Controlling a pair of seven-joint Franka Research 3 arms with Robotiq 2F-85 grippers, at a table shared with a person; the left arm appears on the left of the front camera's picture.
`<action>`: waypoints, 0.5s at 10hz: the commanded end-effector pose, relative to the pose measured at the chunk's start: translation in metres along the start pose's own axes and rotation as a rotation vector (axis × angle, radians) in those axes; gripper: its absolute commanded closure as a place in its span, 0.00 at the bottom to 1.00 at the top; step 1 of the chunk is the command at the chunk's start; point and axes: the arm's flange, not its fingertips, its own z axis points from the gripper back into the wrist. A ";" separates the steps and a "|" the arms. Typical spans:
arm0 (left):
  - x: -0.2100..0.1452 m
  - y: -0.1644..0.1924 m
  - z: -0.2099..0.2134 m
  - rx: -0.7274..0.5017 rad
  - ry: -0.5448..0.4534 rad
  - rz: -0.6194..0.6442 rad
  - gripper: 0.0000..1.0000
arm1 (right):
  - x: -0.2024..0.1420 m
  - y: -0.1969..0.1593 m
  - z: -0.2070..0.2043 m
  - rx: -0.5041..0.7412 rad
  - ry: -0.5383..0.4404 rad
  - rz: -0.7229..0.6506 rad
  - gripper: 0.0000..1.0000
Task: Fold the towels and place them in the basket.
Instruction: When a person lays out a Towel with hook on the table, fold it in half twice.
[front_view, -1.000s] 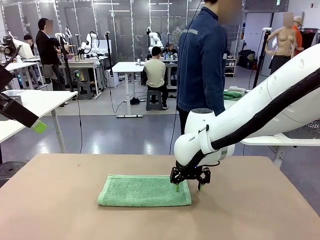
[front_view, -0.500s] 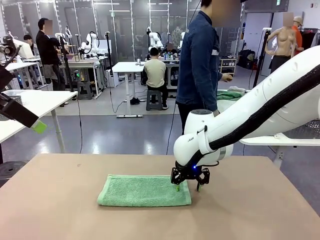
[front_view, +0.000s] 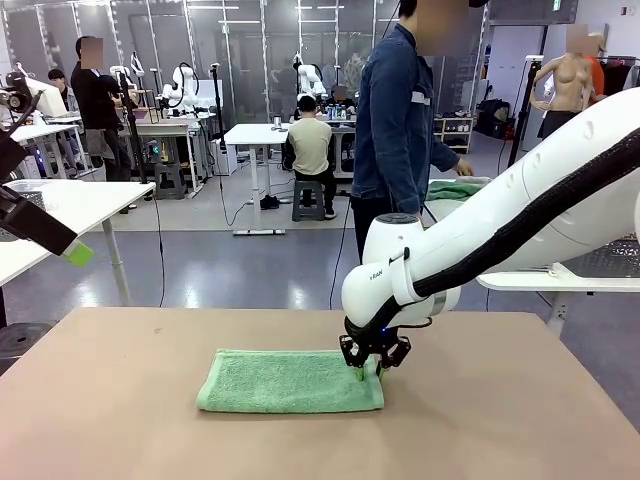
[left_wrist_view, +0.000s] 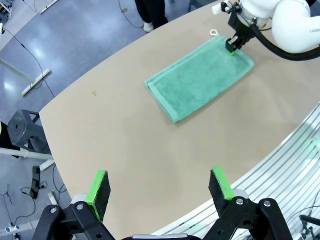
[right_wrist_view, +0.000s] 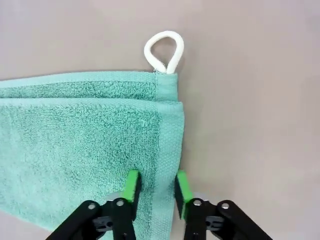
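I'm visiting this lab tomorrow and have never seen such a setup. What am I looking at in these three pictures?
Two white robot arms work at a table. The front picture looks across it from between the arms; a person stands beyond its far side. The other two pictures come from cameras on each arm's wrist, looking along its fingers. One folded green towel lies on the table, a white loop at its corner. The right gripper is closing on the towel's end hem. The left gripper hangs open above the table, holding nothing.
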 end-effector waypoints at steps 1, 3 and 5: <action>0.001 0.001 -0.001 0.005 -0.006 0.010 0.00 | -0.004 -0.002 -0.018 -0.044 0.008 -0.040 1.00; 0.001 0.001 -0.001 0.005 -0.006 0.010 0.00 | -0.004 -0.003 -0.014 -0.043 0.003 -0.040 1.00; 0.001 0.001 -0.001 0.005 -0.006 0.010 0.00 | -0.005 -0.004 -0.011 -0.046 0.001 -0.041 1.00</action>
